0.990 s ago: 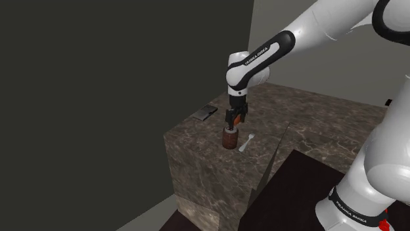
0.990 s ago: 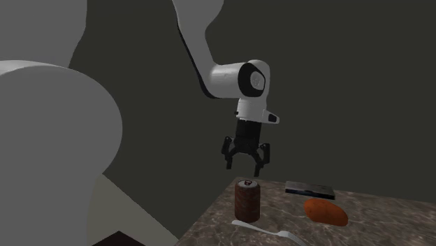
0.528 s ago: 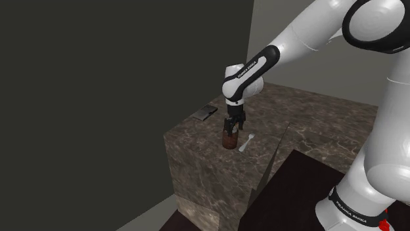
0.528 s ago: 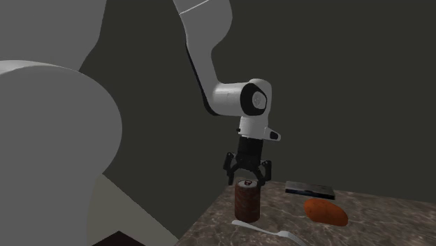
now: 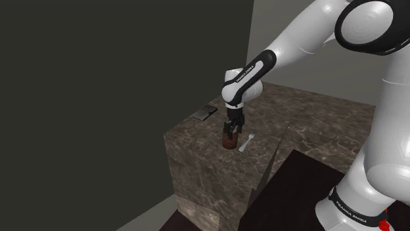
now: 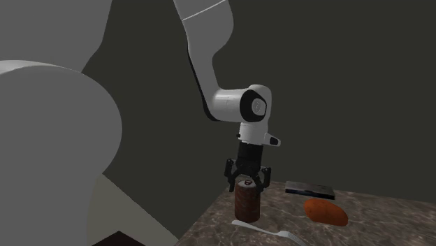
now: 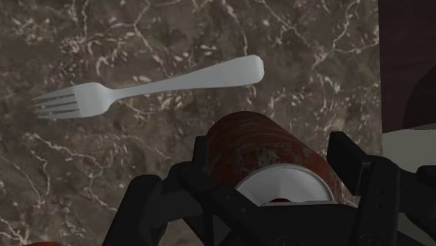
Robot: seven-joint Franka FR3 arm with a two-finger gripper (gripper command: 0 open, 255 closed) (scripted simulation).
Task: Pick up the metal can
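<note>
Counter [image 5: 315, 111]: we see a block of dark brown stone with pale veins, bordered at the shoulder view's lower right by a plain, darker brown surface [image 5: 309, 190].
Walls: we note a dark grey wall [image 5: 98, 79] behind the counter, meeting a lighter grey wall [image 5: 276, 16] at a corner.
Floor [image 5: 154, 213]: pale grey-beige beside the counter's base.
Foreground: a large pale grey rounded form [image 6: 49, 140] at the second exterior view's left; we cannot tell what it is.
Light: dim throughout.

Pale fork [image 7: 175, 82], orange lump [image 6: 325, 212], flat dark slab [image 6: 309, 188] on marbled counter [image 5: 197, 138].
</note>
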